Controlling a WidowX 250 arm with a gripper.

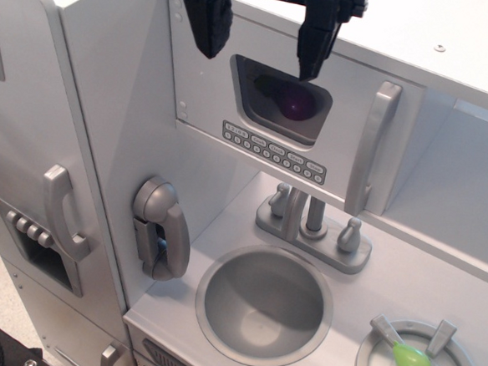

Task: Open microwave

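Note:
The microwave (273, 126) is the grey-white compartment at the top centre. Its flat door has a dark rounded window (283, 98), a keypad strip (273, 151) below it and a long silver vertical handle (372, 146) on its right side. The door looks shut, flush with the cabinet. My gripper (260, 46) hangs from the top edge with two black fingers (212, 22) spread apart. It is open and empty, in front of the window, left of the handle.
A tall grey fridge door (27, 176) with a short handle (62, 212) and dispenser buttons is at left. A toy phone (161, 227) hangs on the side wall. Below are a round sink (262, 306), a faucet (312, 225) and a burner (420, 363) with a green object.

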